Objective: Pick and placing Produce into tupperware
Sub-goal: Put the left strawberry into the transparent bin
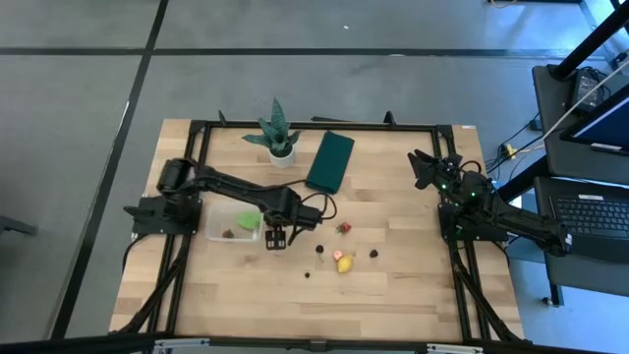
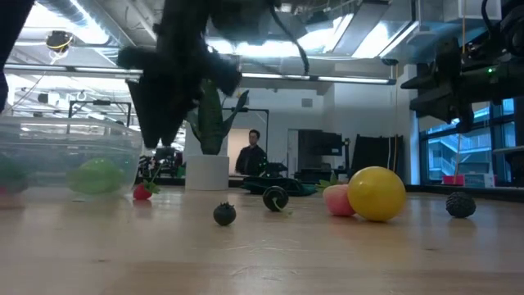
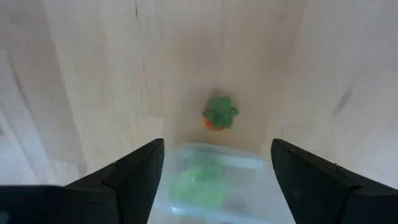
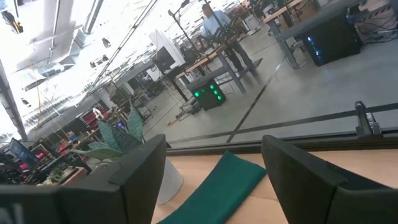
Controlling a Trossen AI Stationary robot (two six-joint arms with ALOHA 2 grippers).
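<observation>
The clear tupperware (image 1: 224, 223) sits on the table's left half with a light green leafy piece (image 1: 248, 220) and a dark piece inside. My left gripper (image 1: 275, 239) hovers open and empty just off its right end (image 3: 217, 144). Below it a small red berry with a green top (image 3: 219, 114) lies on the wood beside the container (image 3: 211, 180). A yellow piece (image 2: 377, 193), a pink-red piece (image 2: 337, 199), another red berry (image 1: 343, 228) and dark berries (image 2: 224, 215) lie to the right. My right gripper (image 1: 425, 167) waits open, raised near the right edge (image 4: 214, 140).
A potted green plant (image 1: 279, 138) and a dark green folded cloth (image 1: 330, 160) stand near the table's far edge. A black frame rail (image 1: 314, 124) borders the table. Bare wood lies along the near edge (image 1: 246, 295). A person (image 2: 250, 156) stands in the room beyond.
</observation>
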